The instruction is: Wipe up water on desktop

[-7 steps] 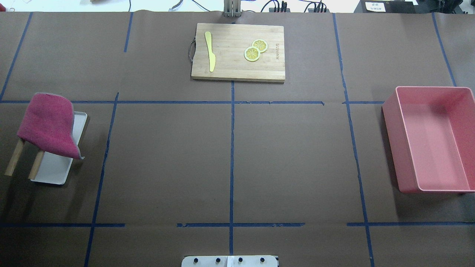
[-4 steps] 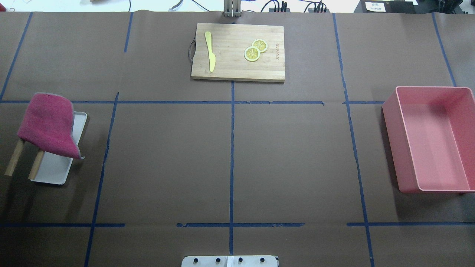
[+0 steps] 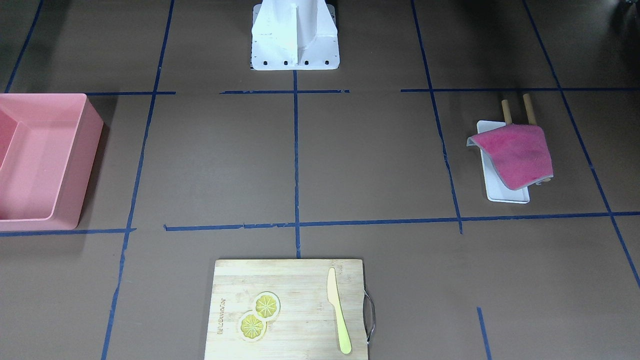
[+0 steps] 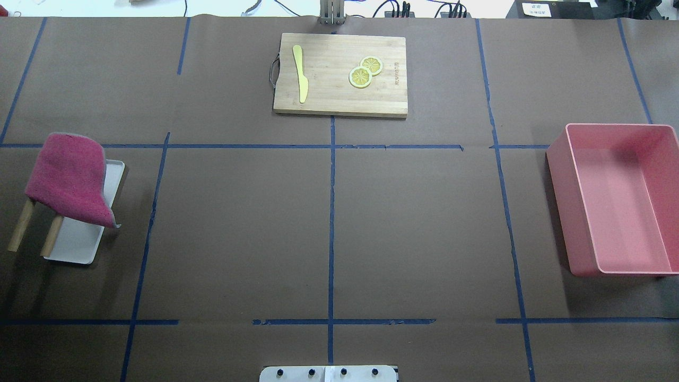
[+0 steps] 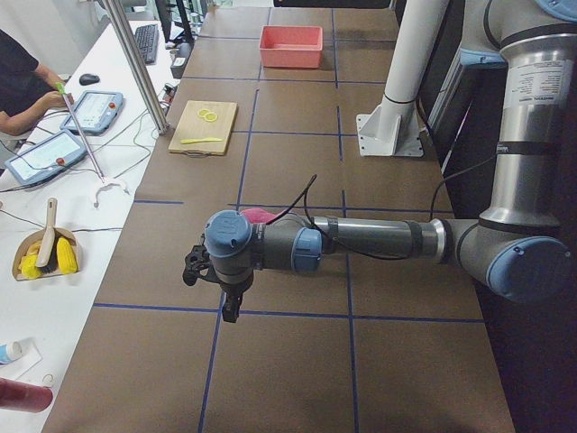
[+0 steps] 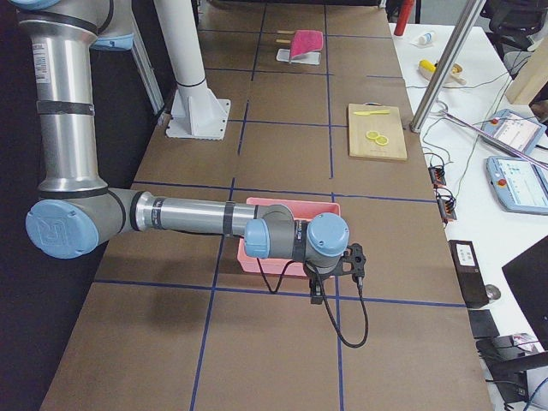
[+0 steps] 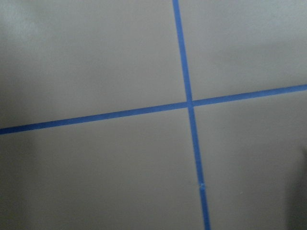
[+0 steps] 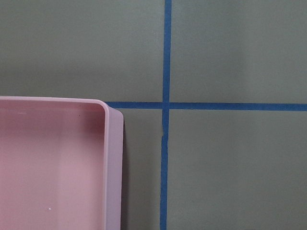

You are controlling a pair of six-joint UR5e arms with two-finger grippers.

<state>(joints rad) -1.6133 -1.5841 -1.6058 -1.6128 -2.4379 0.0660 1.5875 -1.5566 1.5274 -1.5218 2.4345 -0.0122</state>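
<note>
At the desktop's (image 4: 238, 223) right edge you have the open-topped pink bin (image 4: 562, 201). At its left edge, a white tray (image 4: 79, 244) lies under a magenta cloth (image 4: 69, 178) draped on wooden rods (image 4: 52, 239). The desktop lies beneath the left gripper (image 5: 232, 309) and the right gripper (image 6: 315, 294). Both claws are parted.

We log the cutting board (image 4: 329, 95) at the middle of the desktop's (image 4: 238, 223) far edge, opposite the robot's base (image 4: 329, 373) at the near edge. On the board, the knife (image 4: 301, 74) lies toward the left end and two overlapping lemon slices (image 4: 360, 77) toward the right. By the desk's left edge a cloth (image 4: 69, 178) drapes over two rods (image 4: 21, 231), covering part of a tray (image 4: 74, 246); a bin (image 4: 565, 212) sits at the right edge.
</note>
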